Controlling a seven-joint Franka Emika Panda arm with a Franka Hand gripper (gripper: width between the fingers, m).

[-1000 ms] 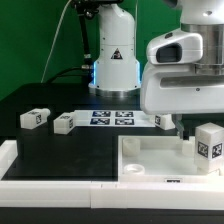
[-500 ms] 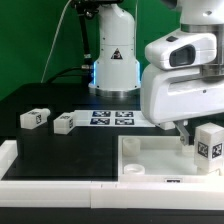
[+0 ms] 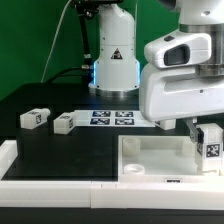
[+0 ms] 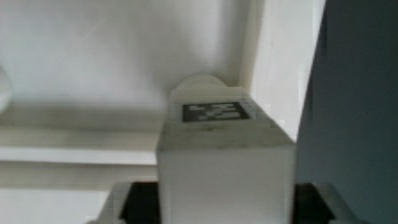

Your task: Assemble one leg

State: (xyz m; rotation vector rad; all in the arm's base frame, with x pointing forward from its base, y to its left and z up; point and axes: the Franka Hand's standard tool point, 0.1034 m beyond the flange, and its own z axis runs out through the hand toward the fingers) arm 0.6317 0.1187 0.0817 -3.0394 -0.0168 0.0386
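Observation:
My gripper (image 3: 204,133) is at the exterior view's right, over the near right corner of the large white tray (image 3: 150,165). It is shut on a leg (image 3: 211,145), a small white block that stands upright with its tag facing forward. In the wrist view the leg (image 4: 222,135) fills the gap between my two dark fingers (image 4: 146,203), with its tag on top and the tray's rim (image 4: 267,60) beyond it. Two more legs (image 3: 35,118) (image 3: 65,123) lie on the black table at the exterior view's left.
The marker board (image 3: 112,118) lies flat on the table behind the tray. The robot base (image 3: 113,60) stands at the back. A white ledge (image 3: 60,185) runs along the front, left of the tray.
The gripper has closed on the leg. A leg seen beside the marker board still shows just below the arm.

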